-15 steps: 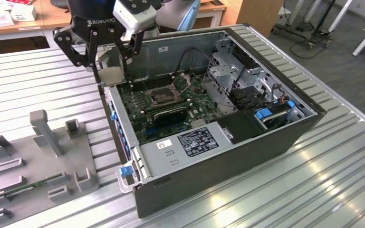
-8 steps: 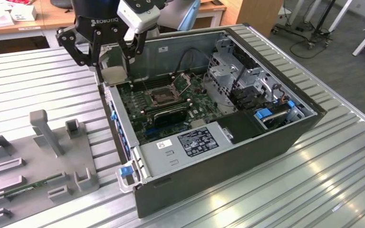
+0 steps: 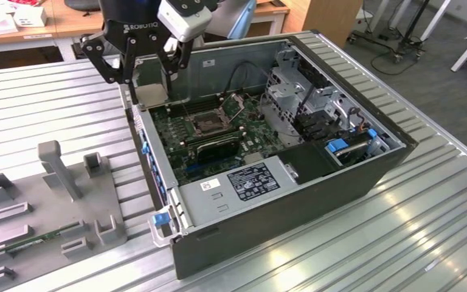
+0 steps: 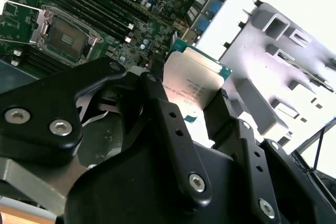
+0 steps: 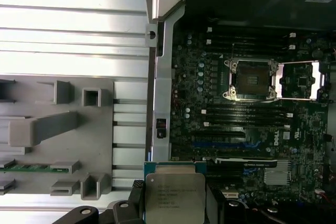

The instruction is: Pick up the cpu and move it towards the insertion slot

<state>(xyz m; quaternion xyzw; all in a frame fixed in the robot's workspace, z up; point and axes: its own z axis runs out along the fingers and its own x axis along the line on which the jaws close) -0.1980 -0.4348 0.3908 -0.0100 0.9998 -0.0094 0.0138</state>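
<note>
My gripper [image 3: 151, 91] is shut on the cpu [image 3: 154, 95], a flat square chip with a pale silvery top, held up in the air over the open computer case's far corner at the exterior view's left. Both wrist views show the cpu [image 4: 191, 85] [image 5: 175, 195] clamped by two opposite edges between the black fingers [image 4: 157, 103] [image 5: 137, 195]. The insertion slot [image 3: 204, 121] [image 4: 65, 38] [image 5: 251, 80], a shiny metal frame with a dark centre, lies open on the green circuit board [image 3: 177, 134] inside the case, a short way from the cpu.
The open computer case [image 3: 298, 201] lies on a slatted metal table [image 3: 39, 109]. A grey plastic tray [image 3: 47, 201] with upright posts and recesses sits at the exterior view's left, with a green memory stick [image 3: 34, 241] [image 5: 31, 168] in it. Cables and drive bays crowd the case's right side.
</note>
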